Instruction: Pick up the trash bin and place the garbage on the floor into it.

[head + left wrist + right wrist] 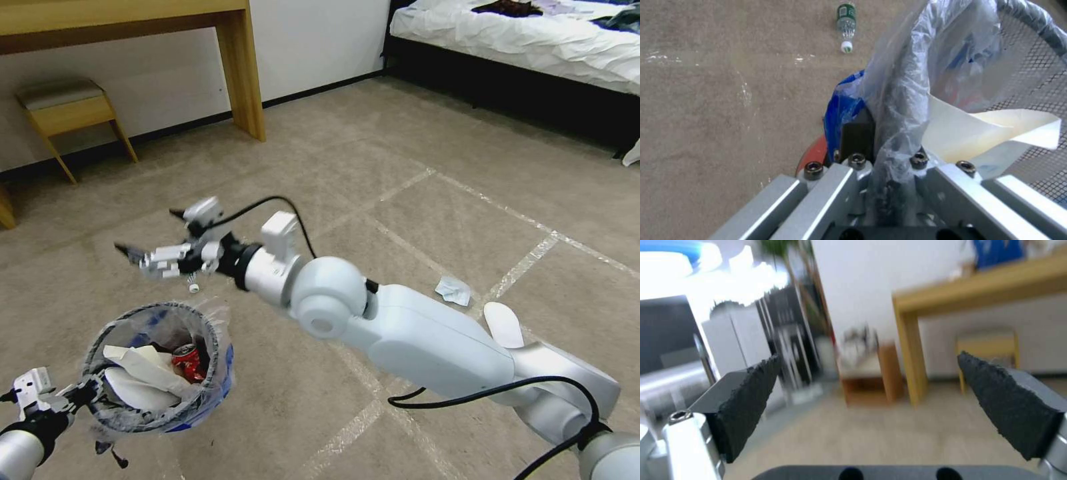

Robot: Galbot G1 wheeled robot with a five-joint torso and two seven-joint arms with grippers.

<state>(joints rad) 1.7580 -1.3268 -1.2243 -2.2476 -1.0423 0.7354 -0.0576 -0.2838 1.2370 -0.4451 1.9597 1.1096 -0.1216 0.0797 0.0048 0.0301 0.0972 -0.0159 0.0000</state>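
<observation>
My left gripper [79, 395] is clenched on the near rim of the trash bin [160, 373], holding it off the floor [413, 160] with paper and a crushed red can [187, 361] inside. My right gripper [148, 233] hangs above and beyond the bin, fingers [1009, 400] spread wide and empty. A small green-labelled bottle [846, 26] lies on the carpet; a crumpled paper [454, 290] sits farther right.

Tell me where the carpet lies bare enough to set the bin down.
Bare carpet stretches between the wooden table leg and the dark bed base, and left of the open right tool toward the wooden stool. Crowded: the green-labelled bottle beyond the plastic-lined mesh bin; crumpled paper and white insole beside the taped lines.
</observation>
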